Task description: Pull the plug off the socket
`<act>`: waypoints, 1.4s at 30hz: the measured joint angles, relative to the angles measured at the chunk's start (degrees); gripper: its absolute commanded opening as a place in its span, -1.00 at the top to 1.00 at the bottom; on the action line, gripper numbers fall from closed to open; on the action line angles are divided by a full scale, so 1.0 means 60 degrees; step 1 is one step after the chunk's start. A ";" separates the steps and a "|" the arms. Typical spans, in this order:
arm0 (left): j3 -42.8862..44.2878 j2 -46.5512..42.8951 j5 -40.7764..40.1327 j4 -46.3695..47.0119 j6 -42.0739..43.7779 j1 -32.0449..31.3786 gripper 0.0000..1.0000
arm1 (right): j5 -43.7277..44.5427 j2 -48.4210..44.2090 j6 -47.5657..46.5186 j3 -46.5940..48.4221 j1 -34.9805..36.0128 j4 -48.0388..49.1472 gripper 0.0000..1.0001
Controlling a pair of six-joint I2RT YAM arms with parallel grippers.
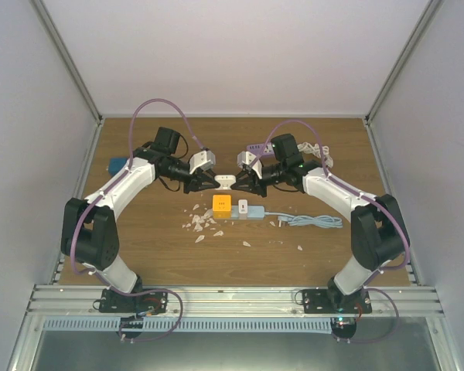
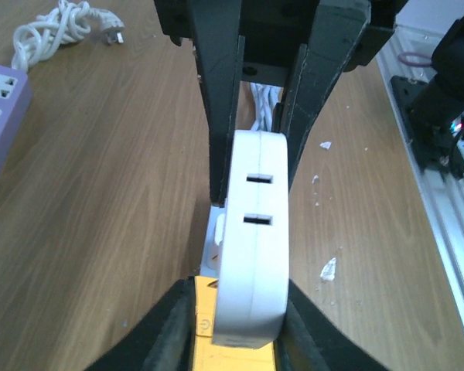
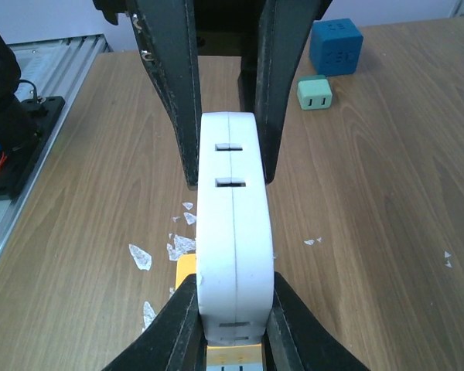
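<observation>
A blue cube (image 3: 336,45) sits on the wooden table (image 3: 387,216) with a small green adapter (image 3: 315,93) just beside it. Elsewhere lie a purple power strip (image 2: 0,116), a coiled white cord (image 2: 58,27) near it, and scattered white chips (image 3: 139,256).

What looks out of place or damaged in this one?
White chips lie scattered on the table beside the orange plug, like broken-off bits; where they came from is unclear. Otherwise odd: the left gripper and right gripper both clamp the same white socket block from opposite ends.
</observation>
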 measured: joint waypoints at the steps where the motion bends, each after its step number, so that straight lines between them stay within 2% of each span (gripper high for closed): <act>1: 0.0000 0.0000 0.0026 0.0000 -0.0033 -0.0026 0.67 | 0.0000 0.0000 0.0004 0.0000 -0.0007 0.0000 0.87; 7: 0.0015 0.0000 0.0055 0.0080 0.0058 -0.0058 1.00 | -0.0058 0.0000 0.0168 0.0018 -0.0073 -0.0062 0.62; 11: 0.0168 0.0000 0.0157 -0.0066 -0.0106 -0.0055 1.00 | -0.0058 0.0000 0.0168 0.0047 -0.0095 0.0018 0.21; 15: 0.0510 -0.0011 0.0539 -0.0058 -0.0554 -0.0044 1.00 | 0.0000 -0.0022 0.0160 0.0047 -0.0219 0.0062 -0.34; 18: 0.0623 -0.0066 0.0765 -0.0018 -0.0838 -0.0011 1.00 | 0.0062 -0.0127 0.0200 0.0029 -0.0503 0.0106 -0.51; 28: 0.1089 -0.0164 0.1923 0.0044 -0.1847 0.0018 1.00 | 0.0634 -0.1169 0.1144 -0.0823 -0.0809 0.1829 -0.74; 35: 0.1096 -0.0178 0.2681 0.0415 -0.2754 0.0018 1.00 | 0.0838 -0.1271 0.2116 -0.1038 -0.0780 0.3362 -0.76; 42: 0.1096 -0.0182 0.3031 0.0954 -0.3544 0.0018 1.00 | 0.0849 -0.1290 0.2503 -0.1096 -0.0601 0.3996 -0.77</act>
